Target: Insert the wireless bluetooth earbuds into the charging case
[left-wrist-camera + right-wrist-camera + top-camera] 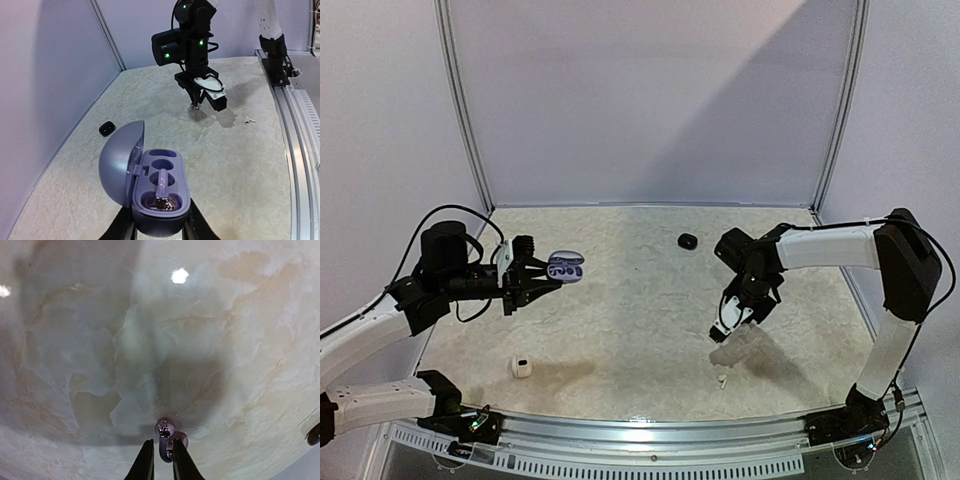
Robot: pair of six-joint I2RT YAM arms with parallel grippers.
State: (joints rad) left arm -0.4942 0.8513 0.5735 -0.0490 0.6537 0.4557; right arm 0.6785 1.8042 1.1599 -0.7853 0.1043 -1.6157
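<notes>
No text, label, brand, number or sign can be read in any view. The charging case [159,200], seen closest in the left wrist view, carries no legible marking on its lid or body.

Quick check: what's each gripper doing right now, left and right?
Left gripper: closed on the charging case, whose lid is open.
Right gripper: fingers closing next to an earbud.
</notes>
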